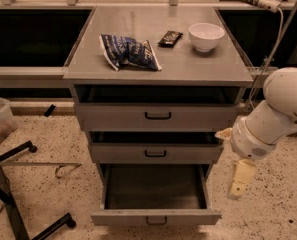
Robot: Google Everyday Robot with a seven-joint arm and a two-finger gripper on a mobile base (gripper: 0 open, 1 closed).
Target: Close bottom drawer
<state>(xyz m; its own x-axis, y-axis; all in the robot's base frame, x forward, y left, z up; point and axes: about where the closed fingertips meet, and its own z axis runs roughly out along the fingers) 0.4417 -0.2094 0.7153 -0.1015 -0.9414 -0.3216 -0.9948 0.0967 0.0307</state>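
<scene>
**Speckled floor, grey cabinet, lowest drawer out: push not yet made**

Speckled floor [278,214] all round the grey cabinet [158,66], dark shelving behind it. Cabinet has three drawers. Top drawer [198,116] and middle drawer [188,153] each stick out a little from the cabinet face. The bottom drawer [113,217] is pulled far out at the foot of the cabinet, dark tray [155,186] bare. My white arm [273,114] hangs off the cabinet's right side. My gripper [240,180] points down, just right of the cabinet, level with the open tray and apart from it. It is wide open. Black stand legs [18,204] sit left of the cabinet. On the cabinet top: blue snack bag [129,51], white bowl [206,36], small dark bar [170,38]. Small loop handle [156,221] sits mid front panel.

Step in hand, as I judge it: get in front of the panel. I should swing out past the drawer's front right corner, not across the tray. Then drop to panel height, contact flat near the handle so the drawer doesn't skew, and push straight toward the cabinet until the panel sits flush. Risk: clipping the right rail or the middle drawer's lip.
</scene>
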